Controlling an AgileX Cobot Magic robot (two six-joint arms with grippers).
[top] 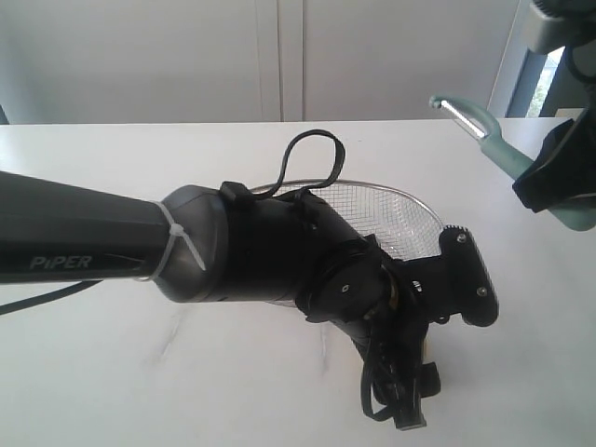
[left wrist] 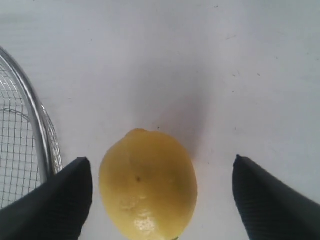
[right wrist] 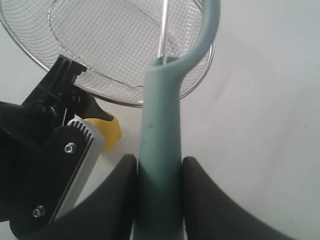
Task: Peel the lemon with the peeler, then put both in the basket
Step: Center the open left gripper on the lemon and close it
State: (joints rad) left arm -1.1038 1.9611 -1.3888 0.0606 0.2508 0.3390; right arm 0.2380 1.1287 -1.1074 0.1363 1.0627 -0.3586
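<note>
The yellow lemon (left wrist: 148, 185) lies on the white table just outside the basket (left wrist: 31, 112). My left gripper (left wrist: 160, 159) is open around it, and both black fingers (left wrist: 55, 200) stand clear of the peel, one closer than the other. In the exterior view the left arm (top: 279, 247) hides the lemon. The right gripper (right wrist: 160, 165) is shut on the teal handle of the peeler (right wrist: 160, 140). It holds the peeler up in the air at the right, with the hooked blade end (top: 456, 107) pointing left over the basket (top: 400, 214).
The wire mesh basket (right wrist: 100, 45) sits mid-table, partly covered by the left arm. In the right wrist view a bit of the lemon (right wrist: 111, 131) shows beside the left gripper's body (right wrist: 50, 155). White tabletop (top: 112, 372) stretches to the front left.
</note>
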